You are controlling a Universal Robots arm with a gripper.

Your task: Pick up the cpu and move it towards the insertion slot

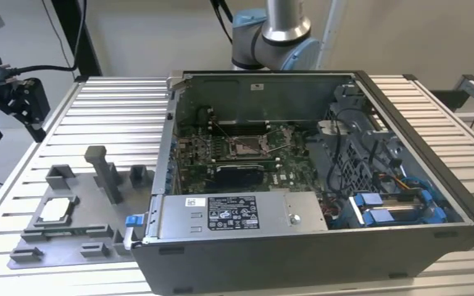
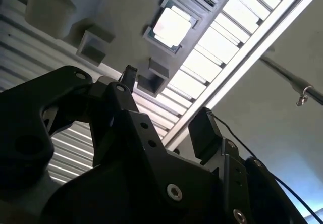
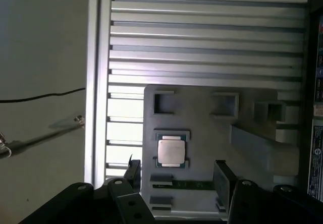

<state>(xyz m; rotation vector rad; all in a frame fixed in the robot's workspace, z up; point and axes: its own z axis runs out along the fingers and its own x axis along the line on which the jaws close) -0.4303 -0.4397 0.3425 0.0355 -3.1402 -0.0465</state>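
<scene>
Overhead, the end effector (image 3: 176, 174) hangs empty, fingers (image 3: 222, 177) apart, well above the cpu (image 3: 170, 151) in its grey fixture (image 3: 202, 128).

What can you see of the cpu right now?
The cpu is a thin, flat square chip with a silvery-white, metal-looking top and a darker edge. It lies flat in a square pocket of the grey fixture plate on the slatted table, beside the open computer case. Only the fixture touches it. The open hand hangs apart from it, empty.

Shiny metal-topped cpu (image 3: 171, 151); matt grey plastic fixture (image 3: 202, 133)
</scene>
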